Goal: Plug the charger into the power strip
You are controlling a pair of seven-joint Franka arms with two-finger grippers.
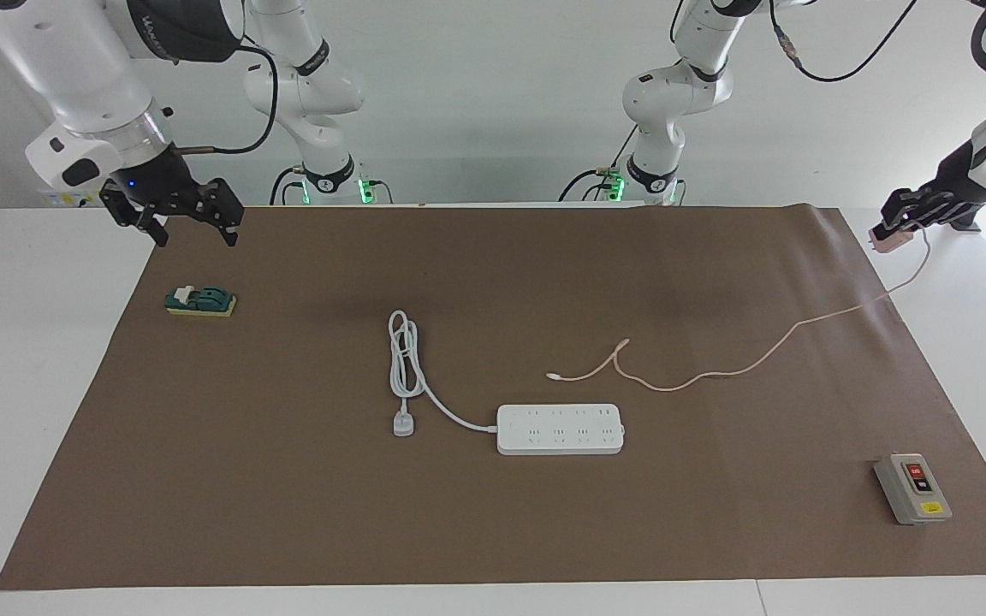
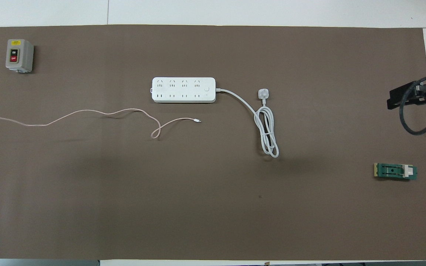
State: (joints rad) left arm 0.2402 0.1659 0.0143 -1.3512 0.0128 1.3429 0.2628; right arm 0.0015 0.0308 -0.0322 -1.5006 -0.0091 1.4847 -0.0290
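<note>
The white power strip lies flat mid-mat, sockets up. My left gripper is shut on the pale pink charger and holds it in the air over the mat's edge at the left arm's end. The cube itself is outside the overhead view. Its thin pink cable trails across the mat, and its loose tip rests a little nearer to the robots than the strip. My right gripper hangs open and empty over the mat's corner at the right arm's end.
The strip's thick white cord is coiled beside it and ends in a squarish white plug. A grey switch box sits at the left arm's end. A small green part lies below the right gripper.
</note>
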